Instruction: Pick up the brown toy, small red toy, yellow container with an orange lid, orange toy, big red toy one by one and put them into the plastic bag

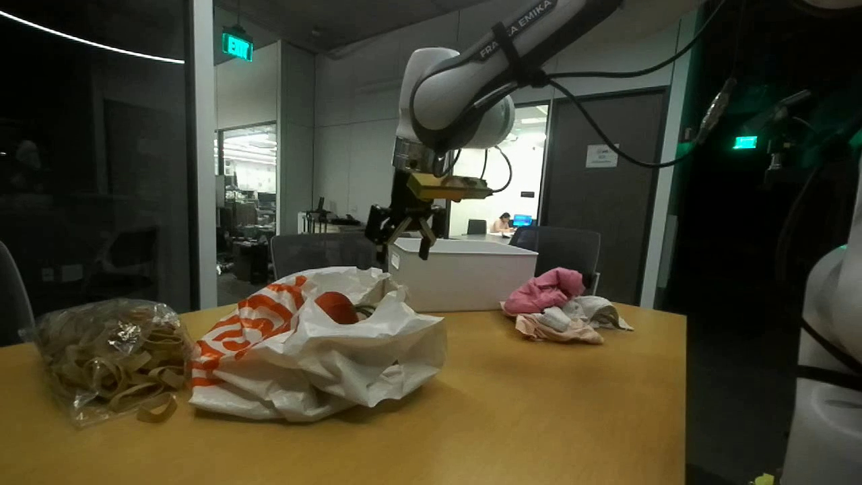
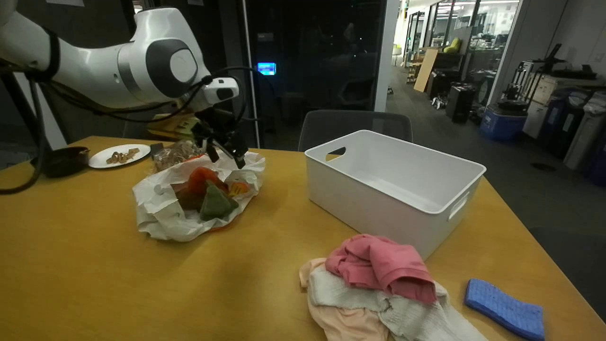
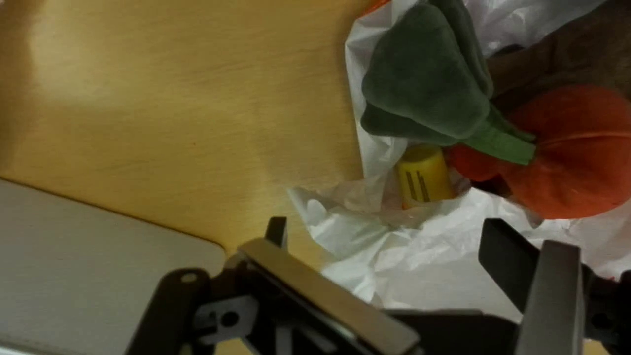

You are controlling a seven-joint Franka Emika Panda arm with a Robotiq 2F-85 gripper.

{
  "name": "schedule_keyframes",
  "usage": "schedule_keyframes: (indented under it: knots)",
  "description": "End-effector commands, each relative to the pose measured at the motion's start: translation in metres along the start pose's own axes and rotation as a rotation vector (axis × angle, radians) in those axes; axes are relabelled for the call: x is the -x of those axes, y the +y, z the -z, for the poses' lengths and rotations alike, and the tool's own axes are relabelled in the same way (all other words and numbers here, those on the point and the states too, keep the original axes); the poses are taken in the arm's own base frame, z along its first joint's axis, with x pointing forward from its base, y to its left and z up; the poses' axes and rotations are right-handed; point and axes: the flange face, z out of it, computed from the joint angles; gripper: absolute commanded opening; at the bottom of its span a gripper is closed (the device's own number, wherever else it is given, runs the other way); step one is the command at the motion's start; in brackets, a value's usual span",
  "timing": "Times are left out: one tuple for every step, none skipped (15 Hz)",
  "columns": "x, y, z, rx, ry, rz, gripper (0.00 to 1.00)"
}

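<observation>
The white plastic bag (image 1: 316, 377) with orange print lies open on the table; it also shows in an exterior view (image 2: 165, 220). In its mouth lie a large round orange-red toy (image 3: 577, 153), a smaller red piece (image 3: 472, 162) beside it, a yellow container (image 3: 425, 175), a brown toy (image 3: 586, 49) and a grey-green plush (image 3: 429, 74) with a green stem. I cannot tell whether the red piece is a separate toy. The container's orange end is partly covered by bag plastic. My gripper (image 1: 403, 252) is open and empty above the bag, its fingers apart in the wrist view (image 3: 387, 234).
A white bin (image 2: 364, 203) stands beside the bag. Pink, white and peach cloths (image 2: 378, 267) lie in front of it, near a blue sponge (image 2: 504, 308). A clear bag of tan bands (image 1: 114, 357), a white plate (image 2: 102, 158) and a dark pan (image 2: 64, 162) lie beyond.
</observation>
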Motion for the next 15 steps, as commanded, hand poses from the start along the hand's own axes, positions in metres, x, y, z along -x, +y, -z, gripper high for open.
schedule_keyframes:
  knots:
    - [0.026, 0.008, 0.015, -0.069, -0.057, -0.046, 1.00]
    - [0.033, 0.006, 0.017, -0.100, -0.076, -0.043, 1.00]
    - [0.041, 0.005, 0.021, -0.127, -0.094, -0.037, 1.00]
    - [0.046, 0.004, 0.024, -0.147, -0.106, -0.038, 1.00]
    - [0.051, 0.004, 0.026, -0.161, -0.117, -0.043, 1.00]
    - [0.055, 0.004, 0.029, -0.176, -0.125, -0.049, 1.00]
    - [0.059, 0.005, 0.030, -0.185, -0.126, -0.056, 1.00]
    - [0.062, 0.007, 0.031, -0.183, -0.122, -0.064, 1.00]
    - [0.065, 0.008, 0.031, -0.192, -0.121, -0.073, 1.00]
    - [0.054, 0.004, 0.022, -0.164, -0.131, -0.070, 1.00]
    - [0.057, 0.005, 0.023, -0.168, -0.133, -0.074, 1.00]
    - [0.060, 0.005, 0.023, -0.168, -0.134, -0.075, 1.00]
    - [0.061, 0.006, 0.023, -0.168, -0.134, -0.075, 1.00]
    - [0.061, 0.006, 0.023, -0.168, -0.135, -0.075, 1.00]
    - [0.062, 0.006, 0.023, -0.168, -0.136, -0.075, 1.00]
